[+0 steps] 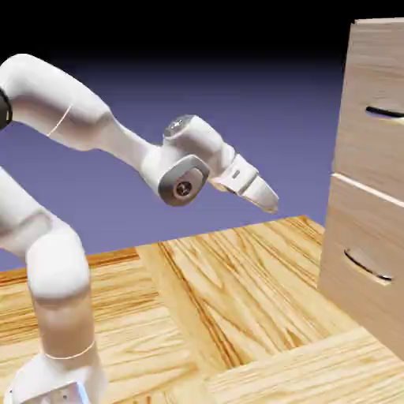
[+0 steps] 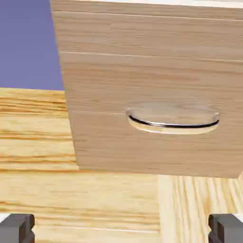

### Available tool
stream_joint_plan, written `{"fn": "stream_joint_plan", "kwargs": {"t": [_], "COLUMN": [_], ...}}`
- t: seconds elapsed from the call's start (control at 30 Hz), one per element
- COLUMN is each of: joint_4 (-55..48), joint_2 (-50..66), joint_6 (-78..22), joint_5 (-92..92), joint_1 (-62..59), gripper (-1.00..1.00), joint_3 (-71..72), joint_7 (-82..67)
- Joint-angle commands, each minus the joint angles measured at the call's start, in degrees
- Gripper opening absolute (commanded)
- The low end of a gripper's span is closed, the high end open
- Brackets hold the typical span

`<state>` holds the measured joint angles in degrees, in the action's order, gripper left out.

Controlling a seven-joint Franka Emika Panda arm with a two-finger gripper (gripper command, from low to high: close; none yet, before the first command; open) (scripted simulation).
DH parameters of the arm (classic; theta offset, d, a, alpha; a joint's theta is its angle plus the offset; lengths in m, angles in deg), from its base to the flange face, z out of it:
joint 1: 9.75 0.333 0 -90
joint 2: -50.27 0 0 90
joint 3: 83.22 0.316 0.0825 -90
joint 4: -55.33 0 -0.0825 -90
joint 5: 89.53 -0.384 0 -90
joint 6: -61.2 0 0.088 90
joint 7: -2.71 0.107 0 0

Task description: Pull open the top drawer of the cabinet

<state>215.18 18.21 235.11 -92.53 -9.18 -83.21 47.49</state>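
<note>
Plank-patterned tabletop (image 1: 237,292) carries the cabinet (image 1: 371,95) at its right edge; the pincer (image 1: 268,201), spread wide, hangs well apart from the top drawer (image 1: 379,138).

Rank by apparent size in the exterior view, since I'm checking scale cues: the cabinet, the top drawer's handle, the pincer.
1. The cabinet, largest though cropped.
2. The pincer.
3. The top drawer's handle, cut by the edge, so its rank below the pincer is unsure.

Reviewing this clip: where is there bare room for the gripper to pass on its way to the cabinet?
The plank-patterned wooden floor lies bare between the white arm's base and the tall light-brown wood-grain cabinet. The air between the gripper and the pale top drawer front is also free. Nothing crowds the approach; the gripper appears open in the hand view.
</note>
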Motion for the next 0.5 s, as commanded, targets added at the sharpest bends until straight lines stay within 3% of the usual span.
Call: {"fn": "stream_joint_plan", "kwargs": {"t": [0.0, 0.47], "joint_4": [-1.0, -14.3], "joint_2": [0.5, 7.5], "joint_6": [-0.1, -1.3], "joint_5": [-2.5, -37.4], "joint_1": [-0.1, -1.5], "gripper": [1.00, 1.00], "joint_3": [0.0, 0.1], "joint_7": [1.9, 29.0]}}
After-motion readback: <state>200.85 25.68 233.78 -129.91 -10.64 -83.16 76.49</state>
